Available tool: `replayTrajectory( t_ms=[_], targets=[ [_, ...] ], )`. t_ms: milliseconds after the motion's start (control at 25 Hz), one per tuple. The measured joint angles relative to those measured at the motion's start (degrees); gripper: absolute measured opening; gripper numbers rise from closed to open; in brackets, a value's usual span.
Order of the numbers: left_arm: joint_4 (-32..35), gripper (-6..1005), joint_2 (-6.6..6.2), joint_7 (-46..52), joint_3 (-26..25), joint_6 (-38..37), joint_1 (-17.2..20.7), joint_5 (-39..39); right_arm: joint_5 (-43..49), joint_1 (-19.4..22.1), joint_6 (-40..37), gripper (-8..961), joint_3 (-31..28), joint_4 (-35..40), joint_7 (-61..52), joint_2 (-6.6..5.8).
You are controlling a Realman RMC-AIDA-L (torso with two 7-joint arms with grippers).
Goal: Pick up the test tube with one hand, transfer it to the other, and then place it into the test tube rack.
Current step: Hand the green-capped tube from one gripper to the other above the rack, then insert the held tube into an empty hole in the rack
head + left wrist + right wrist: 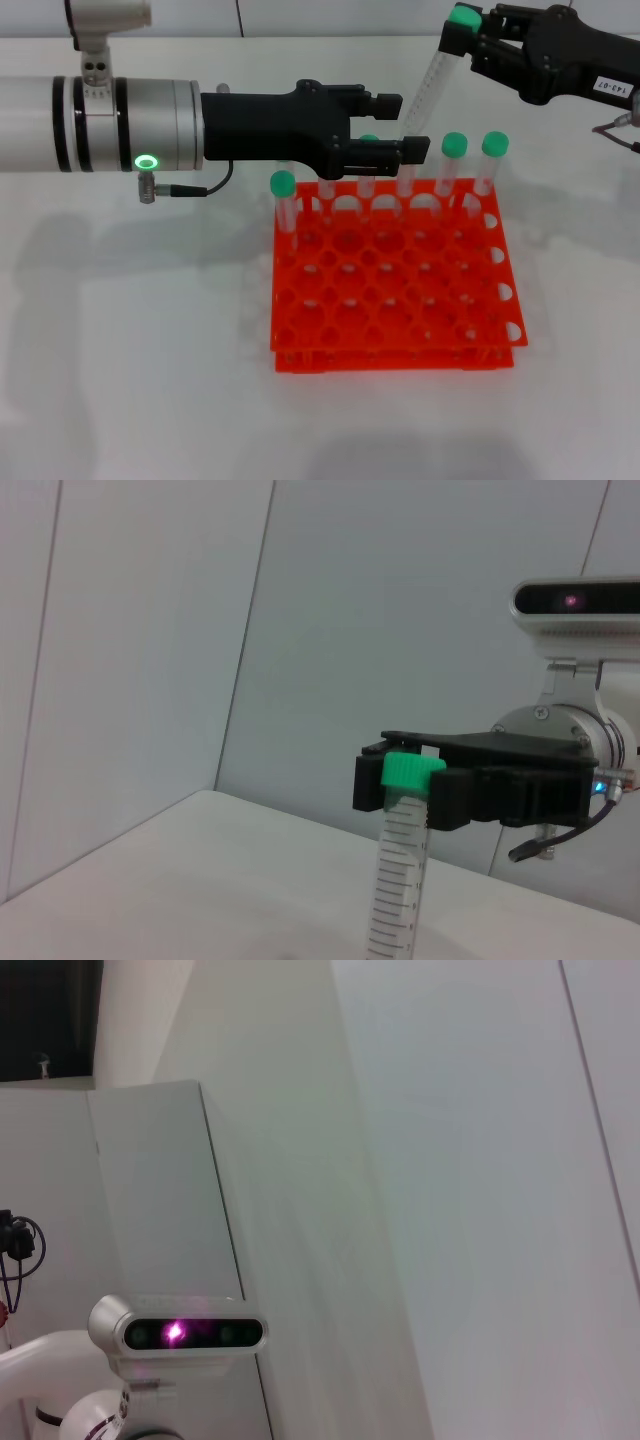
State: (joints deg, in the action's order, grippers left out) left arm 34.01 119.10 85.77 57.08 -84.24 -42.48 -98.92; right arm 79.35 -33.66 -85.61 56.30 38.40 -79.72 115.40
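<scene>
In the head view my right gripper [468,38], black with a white label, is shut on the green-capped end of the test tube [428,85] and holds it tilted above the back of the orange-red rack [390,300]. My left gripper [402,125], on the green-lit wrist, reaches in from the left. Its fingers stand apart around the tube's lower end. The left wrist view shows the tube [400,880] rising to its cap inside the right gripper [412,780]. The right wrist view shows neither the tube nor the rack.
Other green-capped tubes stand in the rack's back row, at its left [283,190] and right [455,150] [494,148], some hidden behind my left gripper. The rack's front rows of holes hold nothing. White table [120,350] lies all around.
</scene>
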Motion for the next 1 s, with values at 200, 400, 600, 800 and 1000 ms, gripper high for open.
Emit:
replayTrajectory(
  t_ms=[200,400,600,800,1000],
  targets=[
    [0.37,724,-0.15,1.26,-0.03,-0.63,0.06,-0.21,0.0,0.0,0.07,266,0.02,0.02,0.0,0.0],
    [0.99,863,-0.29,2.2,-0.39,-0.76,0.32,-0.18,0.01,0.3,0.08,266,-0.18,0.06,0.0,0.0],
    [6.1,893,-0.59,6.15,-0.53,-0.76,2.61,-0.41,0.01,0.43,0.02,266,-0.32,0.09,0.0,0.0],
    [13.98,893,-1.24,12.2,-0.56,-0.86,6.98,-0.61,0.02,0.56,0.07,266,-0.39,0.1,0.0,-0.01],
    [21.39,893,-2.5,18.45,-1.02,-3.64,11.17,-0.65,-0.02,0.92,0.01,266,-0.48,0.1,0.0,-0.09]
  ],
)
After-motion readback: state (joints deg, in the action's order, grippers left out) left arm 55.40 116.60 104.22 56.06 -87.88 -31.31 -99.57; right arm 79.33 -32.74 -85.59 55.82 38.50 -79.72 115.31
